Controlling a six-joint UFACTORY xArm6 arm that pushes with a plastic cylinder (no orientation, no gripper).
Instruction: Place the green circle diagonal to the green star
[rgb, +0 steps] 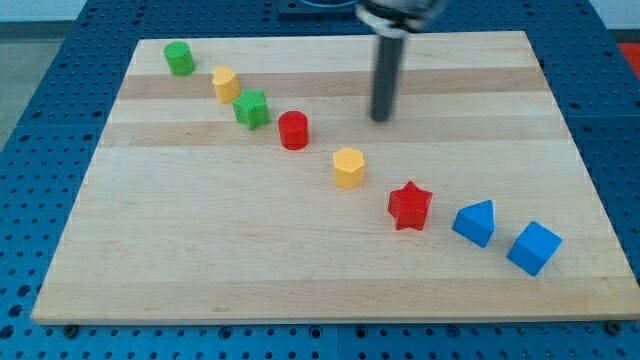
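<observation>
nearest the view's bottom right sit a blue cube (533, 248) and a blue triangle (476, 222), then a red star (410, 206), a yellow hexagon (348, 167) and a red cylinder (293, 130), all in one slanting row across the wooden board (200, 260). the row runs on to the green star (251, 108), a yellow block (225, 84) just beyond it, and the green circle (179, 58) at the view's top left, so the circle is already on a diagonal line from the star but kept apart from it by the yellow block. my tip (381, 119) rests on bare board right of the red cylinder, well apart from the green circle; it is a plain rod with no fingers, holding nothing, and judged not yet engaged.
</observation>
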